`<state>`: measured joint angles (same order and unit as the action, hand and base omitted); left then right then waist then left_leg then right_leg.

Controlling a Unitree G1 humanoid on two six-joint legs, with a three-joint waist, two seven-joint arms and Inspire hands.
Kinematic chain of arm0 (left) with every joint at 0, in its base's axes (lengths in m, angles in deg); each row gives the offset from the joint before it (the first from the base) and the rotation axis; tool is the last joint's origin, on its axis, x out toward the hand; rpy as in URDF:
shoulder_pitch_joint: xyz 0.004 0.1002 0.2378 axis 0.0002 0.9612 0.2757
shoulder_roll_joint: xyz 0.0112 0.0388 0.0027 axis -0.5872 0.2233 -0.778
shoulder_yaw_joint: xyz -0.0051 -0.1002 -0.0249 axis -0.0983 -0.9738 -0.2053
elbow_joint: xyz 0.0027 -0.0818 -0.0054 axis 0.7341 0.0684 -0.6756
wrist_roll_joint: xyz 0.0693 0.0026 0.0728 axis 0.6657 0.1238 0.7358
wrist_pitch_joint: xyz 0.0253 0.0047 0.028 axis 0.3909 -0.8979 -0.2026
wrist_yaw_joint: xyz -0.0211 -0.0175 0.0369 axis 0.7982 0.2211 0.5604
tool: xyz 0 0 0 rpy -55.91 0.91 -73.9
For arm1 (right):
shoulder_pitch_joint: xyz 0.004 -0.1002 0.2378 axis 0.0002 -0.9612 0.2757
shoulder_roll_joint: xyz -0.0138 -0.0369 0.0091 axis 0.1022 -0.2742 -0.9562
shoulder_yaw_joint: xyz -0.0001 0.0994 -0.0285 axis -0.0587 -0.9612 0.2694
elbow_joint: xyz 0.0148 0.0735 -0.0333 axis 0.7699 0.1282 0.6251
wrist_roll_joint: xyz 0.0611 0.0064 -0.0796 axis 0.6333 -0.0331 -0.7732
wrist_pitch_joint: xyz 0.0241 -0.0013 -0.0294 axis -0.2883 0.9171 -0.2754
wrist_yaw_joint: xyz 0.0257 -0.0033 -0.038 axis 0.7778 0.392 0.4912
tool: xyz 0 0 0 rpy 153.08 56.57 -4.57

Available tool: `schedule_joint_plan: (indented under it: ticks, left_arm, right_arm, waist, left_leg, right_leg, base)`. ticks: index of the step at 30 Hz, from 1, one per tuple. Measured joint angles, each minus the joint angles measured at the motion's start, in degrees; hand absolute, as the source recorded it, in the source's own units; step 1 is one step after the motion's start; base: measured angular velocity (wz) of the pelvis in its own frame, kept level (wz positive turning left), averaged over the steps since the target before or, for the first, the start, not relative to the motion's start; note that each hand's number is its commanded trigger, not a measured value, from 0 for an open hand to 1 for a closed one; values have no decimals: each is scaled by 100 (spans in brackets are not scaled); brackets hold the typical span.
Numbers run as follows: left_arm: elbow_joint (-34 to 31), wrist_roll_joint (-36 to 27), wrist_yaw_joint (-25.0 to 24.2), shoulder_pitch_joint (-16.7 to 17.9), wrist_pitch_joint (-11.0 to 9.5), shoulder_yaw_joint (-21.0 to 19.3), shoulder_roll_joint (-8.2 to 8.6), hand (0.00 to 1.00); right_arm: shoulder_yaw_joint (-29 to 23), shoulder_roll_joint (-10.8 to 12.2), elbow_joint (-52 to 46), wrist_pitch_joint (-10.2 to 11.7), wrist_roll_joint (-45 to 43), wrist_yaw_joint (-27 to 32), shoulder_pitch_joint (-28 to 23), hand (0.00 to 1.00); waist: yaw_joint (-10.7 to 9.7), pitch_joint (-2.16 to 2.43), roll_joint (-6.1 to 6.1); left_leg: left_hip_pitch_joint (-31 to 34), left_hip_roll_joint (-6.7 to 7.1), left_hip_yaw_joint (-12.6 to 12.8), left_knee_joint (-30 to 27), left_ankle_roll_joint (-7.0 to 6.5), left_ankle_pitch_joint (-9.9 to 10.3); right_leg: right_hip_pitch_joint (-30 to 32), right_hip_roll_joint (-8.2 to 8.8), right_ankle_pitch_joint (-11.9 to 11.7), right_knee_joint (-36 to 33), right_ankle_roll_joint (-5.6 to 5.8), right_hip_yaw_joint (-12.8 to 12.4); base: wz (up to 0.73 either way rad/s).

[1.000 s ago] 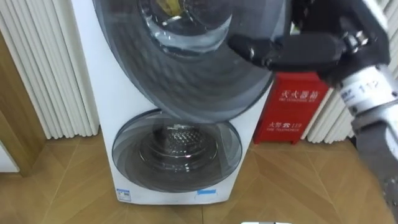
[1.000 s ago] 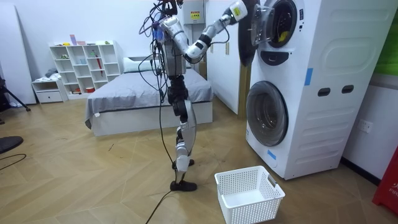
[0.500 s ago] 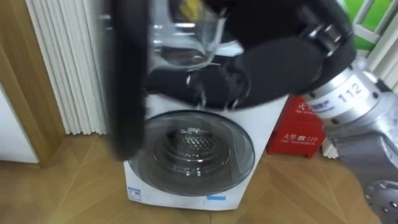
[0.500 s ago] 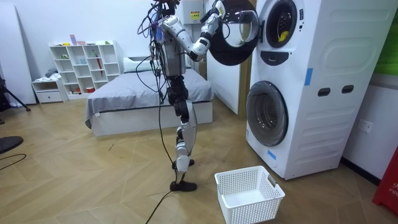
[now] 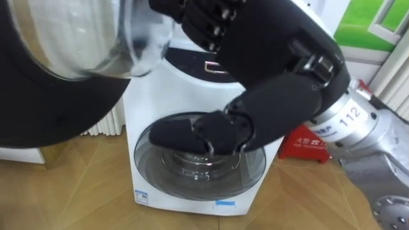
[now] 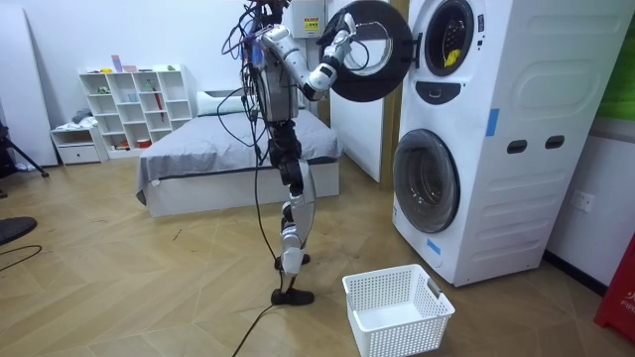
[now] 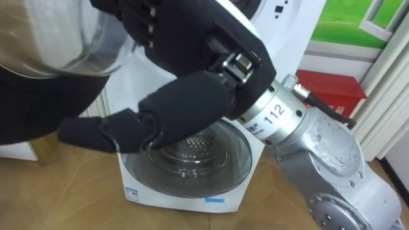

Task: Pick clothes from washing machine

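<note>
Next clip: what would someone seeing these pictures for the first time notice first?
The robot's black right hand looms large in the eye views, at the upper washer door, which stands swung wide open. In the room view a yellow garment shows inside the upper drum, and a white laundry basket sits on the floor in front.

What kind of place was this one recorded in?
Probably a home-style room with a laundry corner: a bed and white shelf unit at the back, two stacked washing machines on the room view's right, a white laundry basket on the wood floor.
</note>
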<state>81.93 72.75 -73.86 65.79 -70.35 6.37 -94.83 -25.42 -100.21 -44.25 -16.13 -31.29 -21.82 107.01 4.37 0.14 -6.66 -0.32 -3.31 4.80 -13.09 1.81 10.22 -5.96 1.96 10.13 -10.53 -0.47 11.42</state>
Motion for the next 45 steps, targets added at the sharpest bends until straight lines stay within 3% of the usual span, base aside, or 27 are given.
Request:
schedule_joint_plan:
  ticks: [8,11,13,17,23,31,39,45]
  left_arm:
    - [-31,61,0,127,1,-222,80,0]
    - [-34,46,0,185,-1,-216,130,0]
    - [-32,10,0,188,-5,-212,140,0]
    - [-31,8,0,170,-4,-212,155,0]
    - [-34,55,0,131,-3,-215,158,0]
    - [-35,141,-1,105,-5,-211,181,0]
    - [-37,180,-1,149,9,-204,183,0]
    - [-38,113,0,104,14,-211,180,0]
  right_arm:
    - [-109,-24,32,43,-264,165,-219,0]
    - [-259,-27,266,207,-274,193,-260,0]
    - [-328,3,474,353,-320,227,-515,0]
    - [-332,55,718,334,-700,364,-942,0]
    - [-333,82,809,338,-903,670,-947,0]
    - [-330,243,893,344,-1152,1180,-906,0]
    - [-328,243,895,365,-1226,1528,-638,0]
    - [-329,267,1383,458,-1404,1566,-547,0]
  waist:
    - [56,-15,21]
    - [32,-57,82]
    - [37,-62,106]
    - [-6,-72,157]
    - [30,-55,209]
    - [97,-72,232]
    - [161,-60,223]
    - [244,-89,263]
  left_leg:
    - [-6,1,-12,-1,1,1]
    - [-8,0,-22,-49,-2,21]
    - [-32,1,-33,-66,-5,34]
    - [127,-1,-46,-192,-9,59]
    - [141,12,-46,-255,-42,94]
    - [59,18,-131,-244,-29,121]
    - [177,16,-243,-366,-13,127]
    - [348,-45,-334,-851,-9,335]
  right_leg:
    - [-16,0,0,0,0,28]
    - [-62,1,0,9,1,41]
    - [-118,1,0,32,1,64]
    - [-45,0,5,67,11,85]
    - [-55,13,17,54,84,34]
    - [-177,7,45,66,137,83]
    - [-135,-17,45,65,135,136]
    - [-75,-57,197,-243,39,79]
  base:
    - [0]
    - [3]
    - [4]
    - [1]
    - [0]
    - [3]
    - [7]
    - [8]
